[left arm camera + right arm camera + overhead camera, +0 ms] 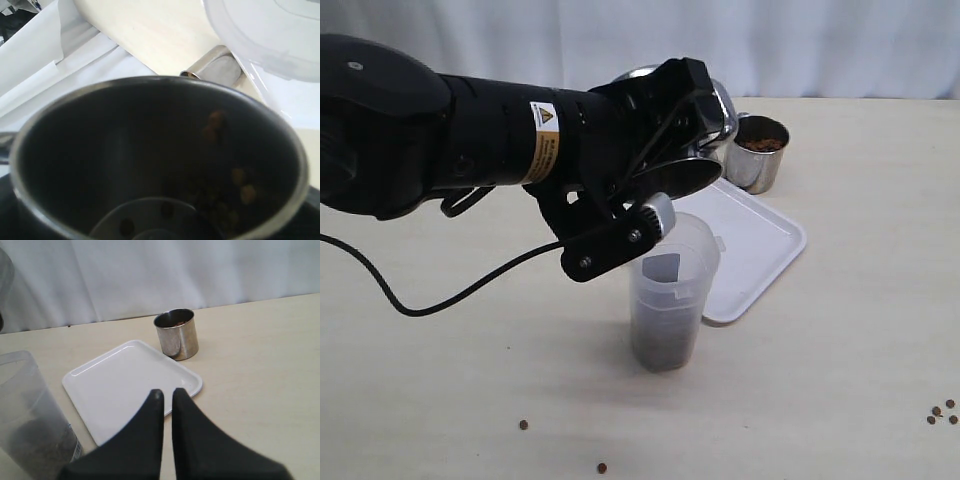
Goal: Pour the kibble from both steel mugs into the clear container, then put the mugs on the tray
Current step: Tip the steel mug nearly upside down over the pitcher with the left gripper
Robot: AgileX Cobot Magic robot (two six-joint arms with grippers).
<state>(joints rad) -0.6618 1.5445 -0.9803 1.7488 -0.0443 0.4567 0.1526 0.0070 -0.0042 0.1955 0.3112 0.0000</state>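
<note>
A: What is there to see?

B: A table (840, 380), pale beige and matte, with a faint grain; in the exterior view it runs from the near edge to the back.

A: And behind it?

B: A white curtain (820, 45), hanging in soft vertical folds along the table's far edge; the right wrist view shows the same folds.

A: Anything hanging over the table?

B: A black cable (380, 285); it is thin; it enters at the left edge, dips in a curve in the air, then climbs toward the middle; its far end is hidden.
</note>
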